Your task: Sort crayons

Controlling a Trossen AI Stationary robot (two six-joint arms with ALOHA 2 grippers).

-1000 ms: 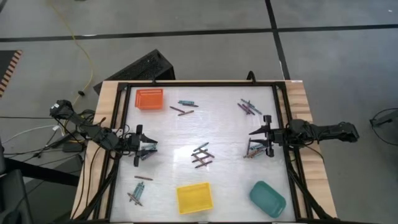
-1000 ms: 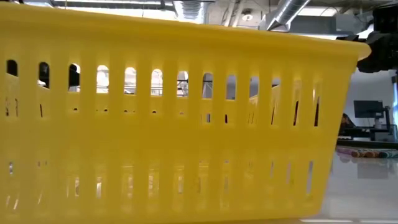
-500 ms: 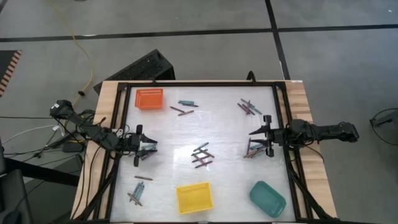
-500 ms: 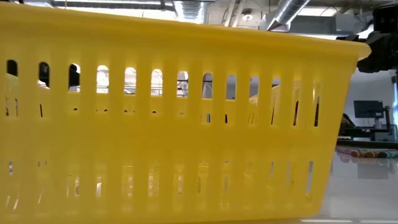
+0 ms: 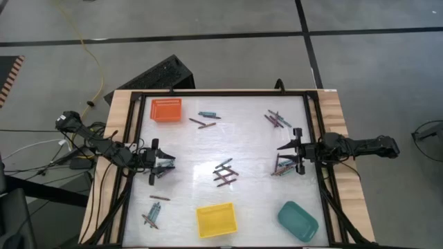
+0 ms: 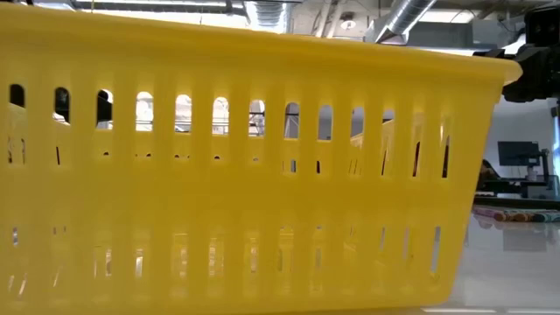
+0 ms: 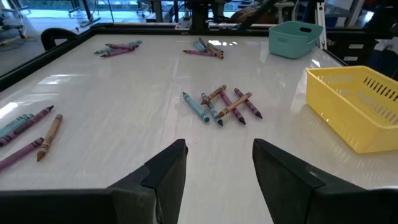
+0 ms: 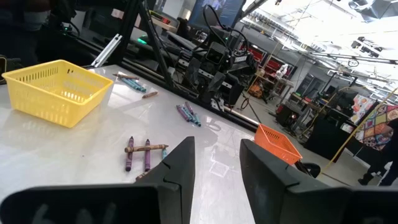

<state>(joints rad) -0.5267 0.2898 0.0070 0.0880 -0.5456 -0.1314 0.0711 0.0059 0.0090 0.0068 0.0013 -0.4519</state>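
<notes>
Reaching in low from the left edge of the surface [image 5: 208, 149], the left arm was held nearly level, its left end effector [image 5: 158, 167] spread apart and gripping nothing, just above a small cluster of crayons. The right arm was stretched in level from the opposite edge, the right end effector [image 5: 293, 150] likewise parted and empty, just beside another small cluster. Crayons [image 5: 223, 173] were scattered in loose groups across the surface: a crossed bunch at the middle, others toward the far corners and near the left front. An orange tray [image 5: 166, 109] was seen at the far left, a yellow tray [image 5: 216, 220] at the near edge, and a teal tray [image 5: 297, 220] beside it.
</notes>
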